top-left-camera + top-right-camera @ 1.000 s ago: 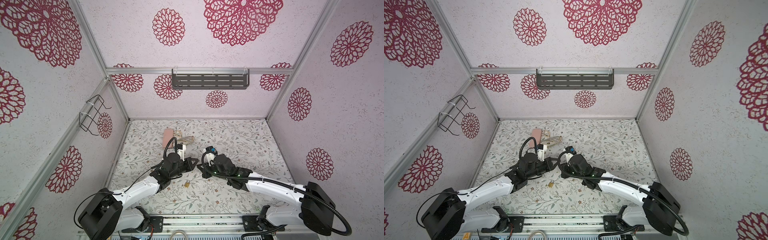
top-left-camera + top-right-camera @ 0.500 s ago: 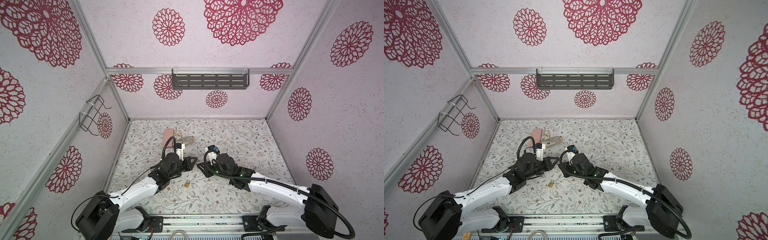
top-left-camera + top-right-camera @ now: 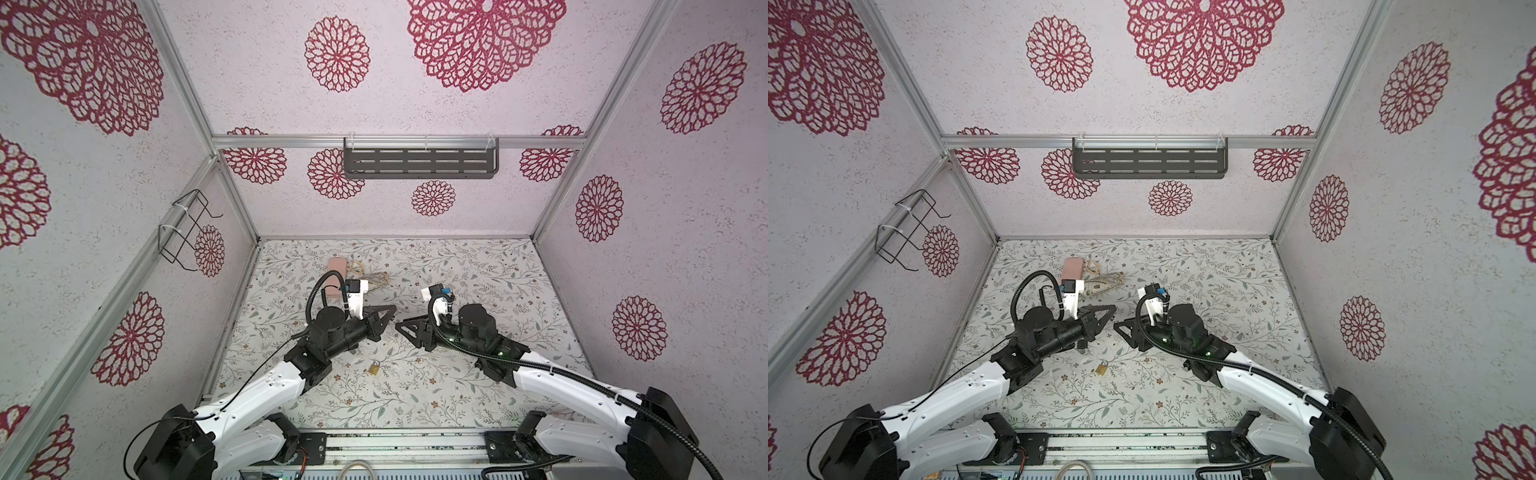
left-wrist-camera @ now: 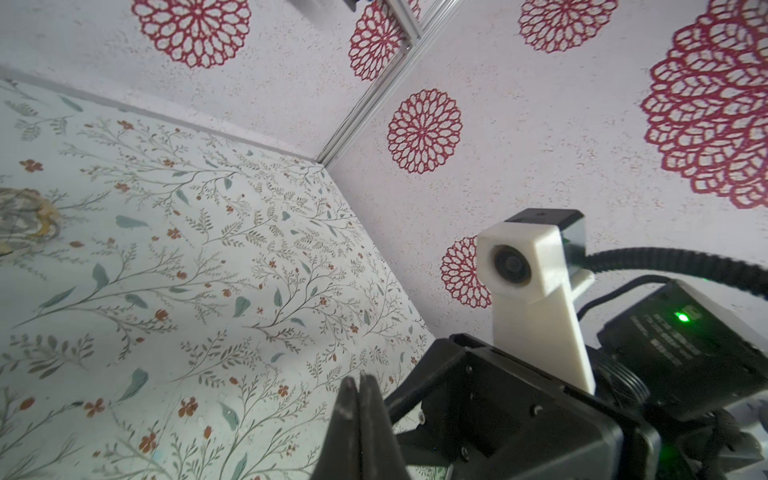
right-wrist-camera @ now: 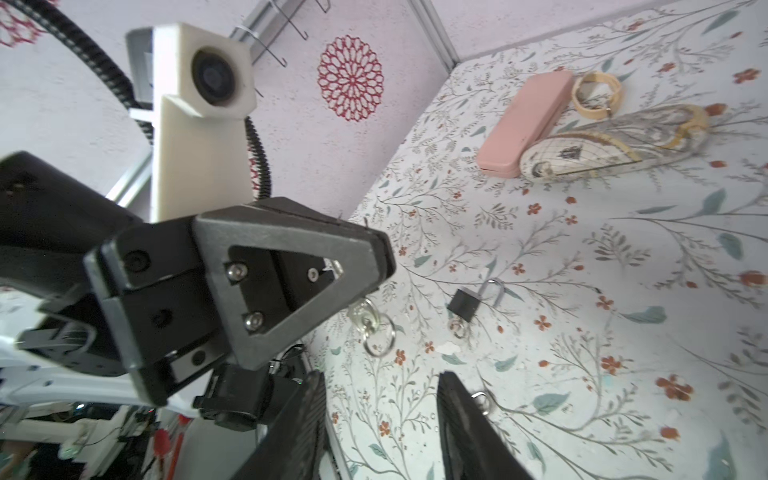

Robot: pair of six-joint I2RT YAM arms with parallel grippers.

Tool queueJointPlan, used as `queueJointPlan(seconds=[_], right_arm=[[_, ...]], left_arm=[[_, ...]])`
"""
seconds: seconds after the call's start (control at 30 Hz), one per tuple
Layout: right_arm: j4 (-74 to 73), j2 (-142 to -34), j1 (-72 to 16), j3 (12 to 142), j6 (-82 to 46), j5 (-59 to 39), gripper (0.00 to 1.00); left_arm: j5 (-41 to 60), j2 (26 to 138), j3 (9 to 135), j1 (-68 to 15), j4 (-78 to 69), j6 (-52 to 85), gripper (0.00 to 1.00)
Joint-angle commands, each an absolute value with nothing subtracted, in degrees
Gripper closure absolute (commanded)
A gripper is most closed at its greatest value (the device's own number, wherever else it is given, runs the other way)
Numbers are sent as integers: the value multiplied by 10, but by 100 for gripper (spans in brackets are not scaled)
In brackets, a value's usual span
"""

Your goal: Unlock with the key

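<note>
Left gripper (image 3: 389,311): arm raised, reaching toward 2 o'clock, clamped on key (image 5: 360,312). Right gripper (image 3: 401,326): facing it at 9 o'clock, jaws apart, empty. Padlock (image 3: 375,368): tabletop (image 3: 478,270), 6 o'clock of both.

White arm links (image 3: 266,386) with black motor housings (image 3: 332,328); ribbed black cables (image 4: 665,258); white camera mounts (image 4: 536,299); left end effector (image 5: 384,257) has triangular black fingers (image 5: 291,226) carrying silver screws (image 5: 236,271).
</note>
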State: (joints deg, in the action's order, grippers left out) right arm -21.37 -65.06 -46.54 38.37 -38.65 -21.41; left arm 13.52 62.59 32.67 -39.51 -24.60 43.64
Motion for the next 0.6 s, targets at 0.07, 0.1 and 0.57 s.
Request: queueJointPlan(seconds=[0.07,0.1,0.57], right_arm=[[-328,-638,-445,377,-424,-269,54],[-334,-639,-444,377,-425,-271,54],[-377,-660,-426,377,-440,-298,67]], left_arm=[[175,625,316,-395,-330,414,100],[177,626,317,-396,-334,414,100],[193,638,321,-395,-356,414,100]])
